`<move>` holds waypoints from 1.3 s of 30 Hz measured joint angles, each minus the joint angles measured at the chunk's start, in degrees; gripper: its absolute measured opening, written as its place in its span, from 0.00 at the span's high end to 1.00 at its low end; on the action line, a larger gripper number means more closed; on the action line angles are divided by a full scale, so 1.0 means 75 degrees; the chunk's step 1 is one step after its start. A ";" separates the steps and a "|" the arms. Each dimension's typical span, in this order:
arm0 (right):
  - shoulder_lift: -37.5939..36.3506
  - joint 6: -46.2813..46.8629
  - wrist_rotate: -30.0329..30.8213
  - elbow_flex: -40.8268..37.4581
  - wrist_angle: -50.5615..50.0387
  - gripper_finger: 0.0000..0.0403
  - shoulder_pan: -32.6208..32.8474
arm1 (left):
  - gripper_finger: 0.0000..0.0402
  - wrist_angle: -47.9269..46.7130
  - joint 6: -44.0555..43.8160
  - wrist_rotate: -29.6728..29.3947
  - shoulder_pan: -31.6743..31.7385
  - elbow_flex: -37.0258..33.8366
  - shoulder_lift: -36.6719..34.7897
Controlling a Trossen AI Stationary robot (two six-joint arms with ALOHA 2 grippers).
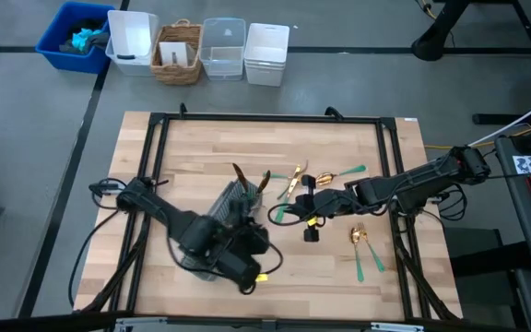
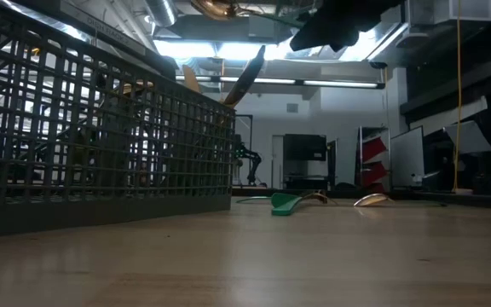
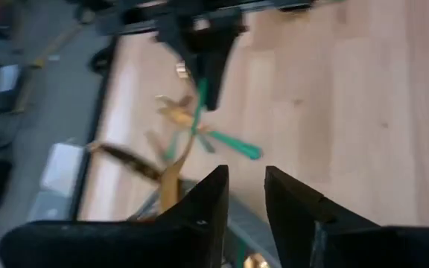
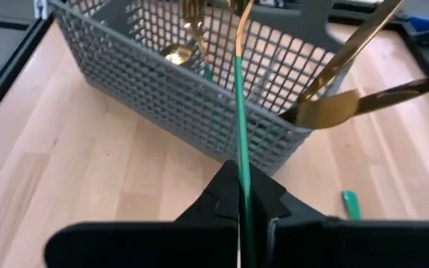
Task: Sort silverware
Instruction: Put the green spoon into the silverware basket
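The worktop [image 1: 201,152] is a pale wood-plank board inside a black frame. Lying directly on it, just ahead of the right gripper [image 1: 308,205], stands the grey mesh caddy [image 1: 231,205], with gold pieces leaning out of it. The left gripper [image 1: 254,247] hangs close beside the caddy. Loose silverware [image 1: 298,177] with green handles and gold heads lies scattered on the wood close around the right gripper, on the side away from the arm bases. Two more green-handled pieces [image 1: 365,247] lie side by side behind that gripper, nearer the worktop's front edge, well apart from the caddy.
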 joint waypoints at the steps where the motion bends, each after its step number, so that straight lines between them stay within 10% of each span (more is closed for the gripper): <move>1: 0.0000 -0.0033 0.0036 0.0000 0.0069 1.00 0.0000 | 0.81 -0.0170 -0.0264 -0.0282 -0.0107 -0.0008 -0.0061; 18: -0.1512 -0.1648 0.0388 0.0003 0.2358 1.00 -0.0002 | 0.84 -0.0509 -0.1702 -0.6284 -0.1827 -0.0008 -0.0666; 29: -0.1772 -0.3058 -0.1423 0.0009 0.4560 1.00 -0.0006 | 0.84 0.0923 -0.0736 -0.6403 -0.0842 -0.0006 -0.0663; 39: -0.2132 -0.3857 -0.1608 0.0006 0.4894 1.00 -0.0006 | 0.90 0.5202 0.4119 -0.5608 -0.0334 0.0010 -0.0675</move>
